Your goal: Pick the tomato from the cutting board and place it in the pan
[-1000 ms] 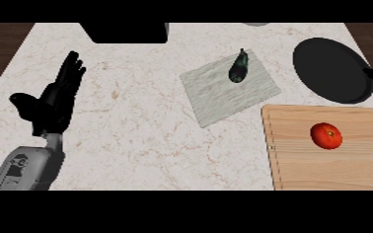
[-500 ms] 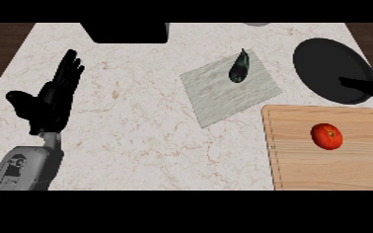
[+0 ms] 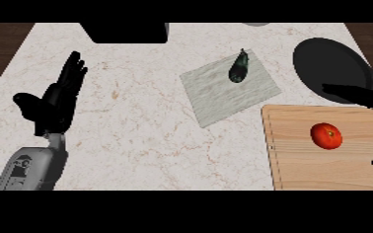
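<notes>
Pale marbled surface point(image 3: 146, 143)

A grey cloth point(image 3: 218, 96), wooden cutting board point(image 3: 306, 163), black pan point(image 3: 328, 64) and dark box point(image 3: 125, 32) lie on it.

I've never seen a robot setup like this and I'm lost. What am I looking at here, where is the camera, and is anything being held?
The camera sits at the robot's head, looking steeply down at a marble counter. The left hand, black on a grey forearm, rests open near the left edge. At the right edge, dark fingers of the right hand show by the black pan. A red tomato lies on the wooden cutting board. A dark vegetable lies on a grey cloth. Nothing is held.
</notes>
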You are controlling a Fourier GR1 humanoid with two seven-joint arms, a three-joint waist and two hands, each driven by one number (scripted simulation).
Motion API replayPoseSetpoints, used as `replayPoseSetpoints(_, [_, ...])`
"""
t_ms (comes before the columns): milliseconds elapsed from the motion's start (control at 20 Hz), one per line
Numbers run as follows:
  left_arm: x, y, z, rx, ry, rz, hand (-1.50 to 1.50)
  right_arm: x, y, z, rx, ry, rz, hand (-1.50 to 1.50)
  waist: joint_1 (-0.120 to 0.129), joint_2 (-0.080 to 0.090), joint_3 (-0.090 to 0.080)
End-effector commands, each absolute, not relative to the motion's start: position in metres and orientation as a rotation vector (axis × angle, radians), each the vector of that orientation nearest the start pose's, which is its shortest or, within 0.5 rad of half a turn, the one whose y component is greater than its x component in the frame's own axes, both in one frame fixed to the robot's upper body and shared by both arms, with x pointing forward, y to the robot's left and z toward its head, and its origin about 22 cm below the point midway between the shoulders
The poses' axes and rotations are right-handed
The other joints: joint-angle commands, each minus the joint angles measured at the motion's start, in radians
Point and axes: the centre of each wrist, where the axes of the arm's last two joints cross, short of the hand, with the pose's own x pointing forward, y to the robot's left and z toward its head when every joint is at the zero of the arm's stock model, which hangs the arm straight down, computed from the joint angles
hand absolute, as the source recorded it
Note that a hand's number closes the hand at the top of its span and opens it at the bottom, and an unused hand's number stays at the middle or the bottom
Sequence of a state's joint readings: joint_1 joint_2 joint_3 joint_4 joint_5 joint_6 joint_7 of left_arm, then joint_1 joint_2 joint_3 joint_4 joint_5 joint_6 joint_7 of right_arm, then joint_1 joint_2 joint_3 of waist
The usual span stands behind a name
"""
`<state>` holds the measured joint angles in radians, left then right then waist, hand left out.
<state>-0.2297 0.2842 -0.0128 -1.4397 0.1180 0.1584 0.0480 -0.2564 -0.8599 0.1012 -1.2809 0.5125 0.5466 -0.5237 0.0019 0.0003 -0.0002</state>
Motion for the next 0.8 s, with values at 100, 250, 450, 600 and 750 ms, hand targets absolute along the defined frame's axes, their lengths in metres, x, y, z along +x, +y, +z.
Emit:
replayPoseSetpoints(100, [0.300, 0.276, 0.039, 0.205, -1.624, -0.029, 0.00, 0.296, -0.392, 0.098, -0.419, -1.197, 1.610, -1.50, 0.000, 0.001, 0.000])
replayPoseSetpoints(250, [0.298, 0.266, 0.047, 0.190, -1.613, -0.055, 0.00, 0.305, -0.394, 0.091, -0.426, -1.146, 1.632, -1.50, 0.003, 0.001, 0.000])
replayPoseSetpoints(450, [0.299, 0.270, 0.050, 0.221, -1.617, -0.039, 0.00, 0.291, -0.379, 0.091, -0.432, -1.115, 1.651, -1.50, -0.004, -0.001, 0.000])
replayPoseSetpoints(600, [0.286, 0.265, 0.054, 0.208, -1.618, -0.042, 0.00, 0.303, -0.386, 0.088, -0.413, -1.086, 1.648, -1.50, 0.002, -0.001, 0.000])
replayPoseSetpoints(750, [0.312, 0.279, 0.036, 0.213, -1.612, -0.056, 0.00, 0.303, -0.383, 0.072, -0.382, -1.117, 1.653, -1.50, -0.003, 0.001, 0.000])
